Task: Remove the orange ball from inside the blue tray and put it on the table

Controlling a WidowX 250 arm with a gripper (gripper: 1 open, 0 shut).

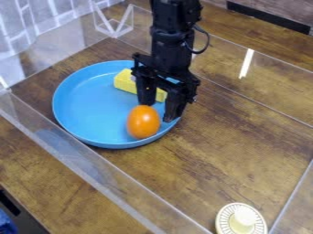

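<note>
The orange ball (145,121) lies inside the blue tray (80,105), near its front right rim, with nothing gripping it. My gripper (160,104) points straight down just behind and to the right of the ball. Its black fingers (177,99) stand apart with nothing between them. Whether the nearest fingertip touches the ball I cannot tell. The dark wood-grain table (232,146) stretches out to the right of the tray.
A yellow rectangular block (124,82) lies in the tray behind the gripper, partly hidden by it. A small cream ribbed lid (241,220) sits at the front right edge. Clear panels border the table at the left and front.
</note>
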